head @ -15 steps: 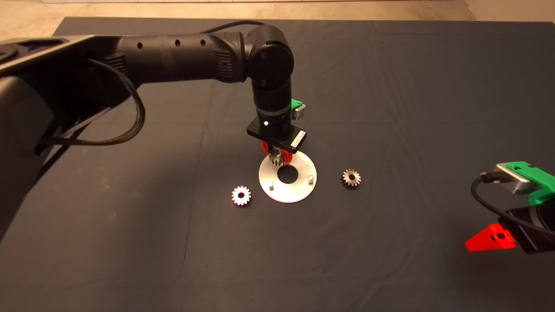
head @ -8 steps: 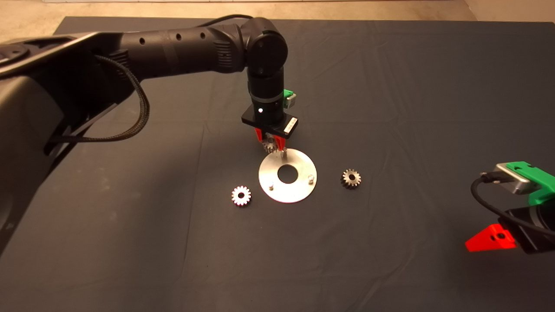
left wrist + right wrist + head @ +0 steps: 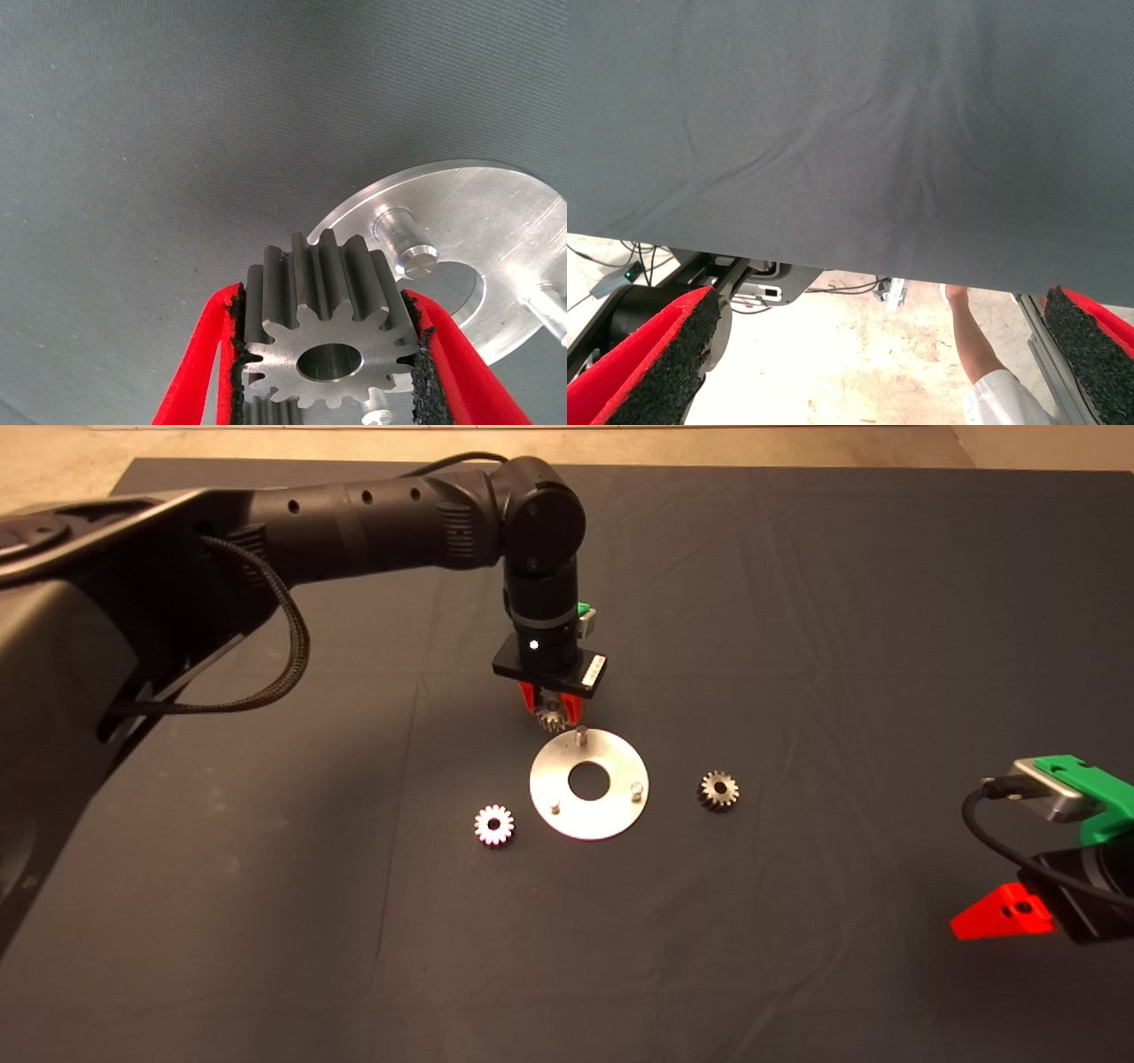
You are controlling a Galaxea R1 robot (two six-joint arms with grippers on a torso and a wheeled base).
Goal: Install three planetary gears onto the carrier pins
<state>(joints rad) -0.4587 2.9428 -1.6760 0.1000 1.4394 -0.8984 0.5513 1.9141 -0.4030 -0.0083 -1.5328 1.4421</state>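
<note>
Left gripper [image 3: 551, 710] is pinching a small silvery-grey toothed metal gear [image 3: 326, 324] just above the shiny round metal disc [image 3: 611, 815]; right gripper [image 3: 877, 372] is sitting parked, fingers wide apart.

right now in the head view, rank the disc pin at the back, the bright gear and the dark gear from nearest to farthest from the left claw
The left claw holds a gear over the mat behind the disc.
1. Back pin: just beside the claw, on the disc's far rim.
2. Bright gear: on the mat, left of the disc.
3. Dark gear: on the mat, right of the disc.
</note>
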